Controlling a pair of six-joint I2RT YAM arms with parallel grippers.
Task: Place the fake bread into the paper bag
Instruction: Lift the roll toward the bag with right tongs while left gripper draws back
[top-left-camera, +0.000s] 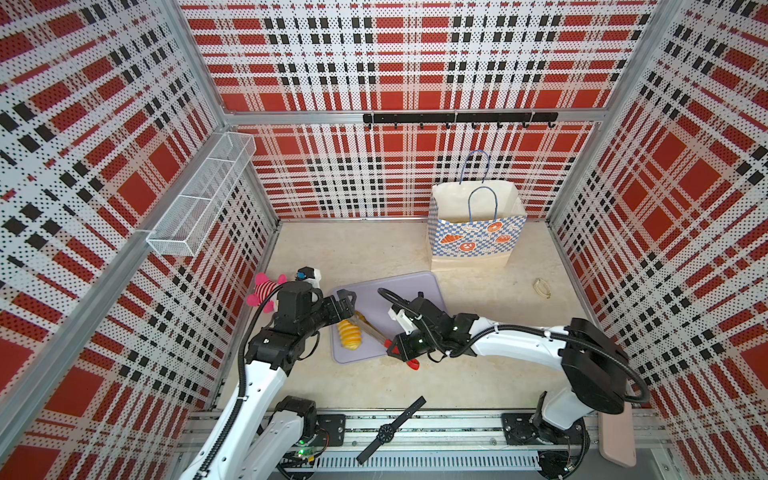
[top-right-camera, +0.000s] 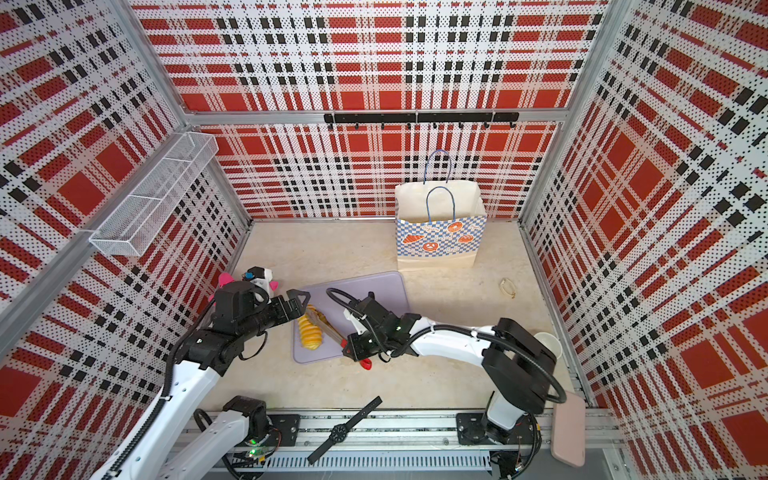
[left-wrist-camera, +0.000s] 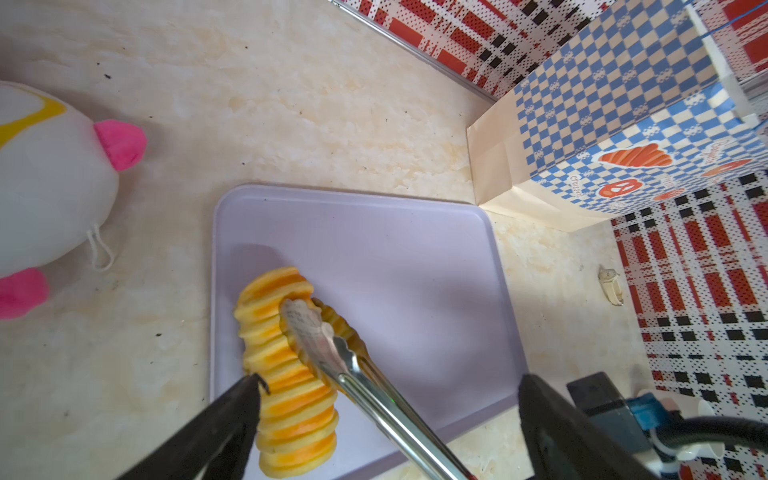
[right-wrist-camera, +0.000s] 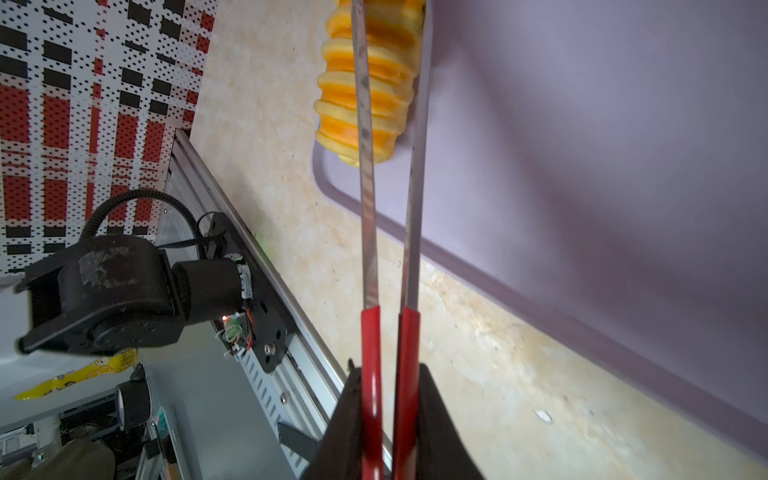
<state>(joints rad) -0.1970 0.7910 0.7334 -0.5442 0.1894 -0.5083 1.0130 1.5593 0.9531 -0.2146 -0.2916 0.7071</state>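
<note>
Presently on my screens, left to right.

1. Pink-striped plush doll (top-left-camera: 265, 291): lies on the tabletop (top-left-camera: 374, 249) against the left wall.
2. Left gripper (top-left-camera: 348, 309): claw spread wide and holding nothing, poised at the tray's left edge. The fingers are well above the loaf, not touching it.
3. Fake bread (top-left-camera: 349, 336): one ridged golden loaf, the only piece I can see. It lies on the lavender tray (top-left-camera: 415, 286), along the left edge toward the front corner.
4. Tongs (top-left-camera: 371, 332): steel, red handles. The ends straddle the loaf's far part, one resting on top of it.
5. Right gripper (right-wrist-camera: 388, 374): claw pressed onto the red handles, pinching the tongs, at the tray's front edge.
6. Black wristwatch (top-left-camera: 388, 430): lies across the front rail, between the two arm bases.
7. Paper bag (top-left-camera: 473, 243): upright, mouth open, both cord handles standing. It stands at the back right, just behind the tray's far right corner and well apart from the loaf.
8. Small pale clip (top-left-camera: 541, 288): on the tabletop, right of the tray.
9. Pink phone (top-left-camera: 617, 436): at the front right corner.
</note>
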